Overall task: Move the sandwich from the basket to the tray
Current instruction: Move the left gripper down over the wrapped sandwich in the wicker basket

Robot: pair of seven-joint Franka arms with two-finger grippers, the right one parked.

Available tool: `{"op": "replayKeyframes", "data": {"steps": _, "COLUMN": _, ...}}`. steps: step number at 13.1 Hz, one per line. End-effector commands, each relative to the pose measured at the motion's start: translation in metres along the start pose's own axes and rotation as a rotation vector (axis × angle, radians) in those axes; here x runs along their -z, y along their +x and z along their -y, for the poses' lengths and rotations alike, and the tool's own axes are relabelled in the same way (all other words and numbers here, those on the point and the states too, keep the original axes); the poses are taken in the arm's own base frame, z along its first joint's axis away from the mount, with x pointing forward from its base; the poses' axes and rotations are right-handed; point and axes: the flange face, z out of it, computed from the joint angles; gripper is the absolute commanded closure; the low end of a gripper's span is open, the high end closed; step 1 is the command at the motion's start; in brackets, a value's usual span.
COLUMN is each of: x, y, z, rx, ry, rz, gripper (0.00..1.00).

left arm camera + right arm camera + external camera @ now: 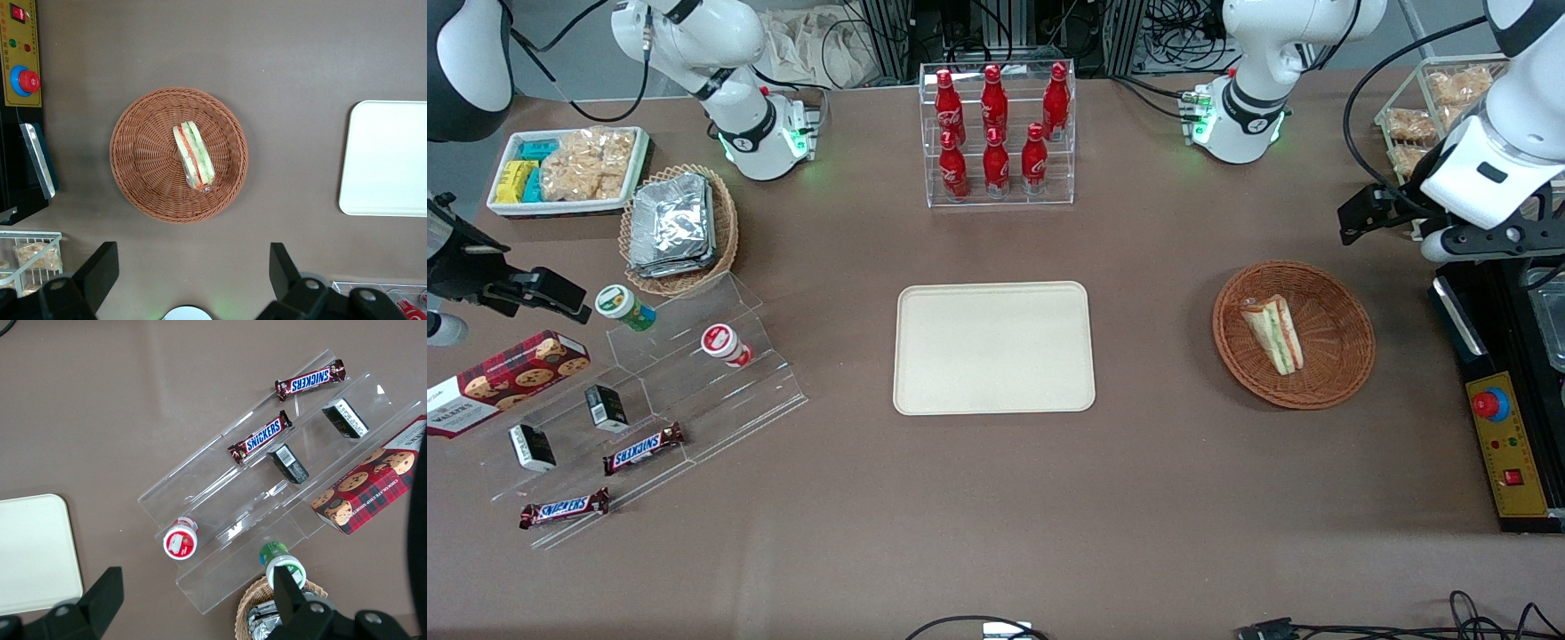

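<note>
The sandwich (1274, 333) (193, 156), a wrapped white-bread wedge with green and red filling, lies in the round reddish-brown basket (1334, 373) (143, 170). The cream tray (994, 348) (390, 160) lies flat at the table's middle, beside the basket and toward the parked arm, with nothing on it. My gripper (1360, 218) (192, 267) hangs high above the table, a little farther from the front camera than the basket and apart from it. Its fingers (100, 267) stand wide open with only bare tablecloth between them.
A clear rack of red bottles (996, 133) stands farther from the front camera than the tray. A control box with a red button (1507, 444) (21, 73) sits at the working arm's table end, beside the basket. A wire basket of snack bags (1432, 111) stands near my arm.
</note>
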Motion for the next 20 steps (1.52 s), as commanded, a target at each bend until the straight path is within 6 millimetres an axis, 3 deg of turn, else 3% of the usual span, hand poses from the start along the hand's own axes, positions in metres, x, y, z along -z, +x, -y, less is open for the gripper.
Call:
{"op": "replayKeyframes", "data": {"steps": 1, "x": 0.006, "y": -0.007, "z": -0.001, "rx": -0.003, "ry": -0.003, "rz": -0.007, "gripper": 0.00}}
{"op": "replayKeyframes", "data": {"steps": 4, "x": -0.001, "y": -0.004, "z": -0.002, "rx": -0.008, "ry": 0.002, "rz": 0.012, "gripper": 0.00}}
{"op": "replayKeyframes", "data": {"steps": 7, "x": -0.038, "y": -0.008, "z": -0.003, "rx": 0.038, "ry": 0.014, "rz": 0.060, "gripper": 0.00}}
{"op": "replayKeyframes", "data": {"steps": 9, "x": -0.076, "y": -0.015, "z": -0.004, "rx": 0.100, "ry": 0.010, "rz": 0.031, "gripper": 0.00}}
{"op": "replayKeyframes", "data": {"steps": 12, "x": -0.158, "y": -0.025, "z": 0.000, "rx": 0.154, "ry": 0.012, "rz": -0.036, "gripper": 0.00}}
{"op": "replayKeyframes", "data": {"steps": 17, "x": -0.267, "y": -0.033, "z": 0.001, "rx": 0.234, "ry": -0.018, "rz": -0.115, "gripper": 0.00}}
{"op": "replayKeyframes", "data": {"steps": 20, "x": -0.318, "y": -0.041, "z": 0.004, "rx": 0.237, "ry": -0.026, "rz": -0.122, "gripper": 0.00}}
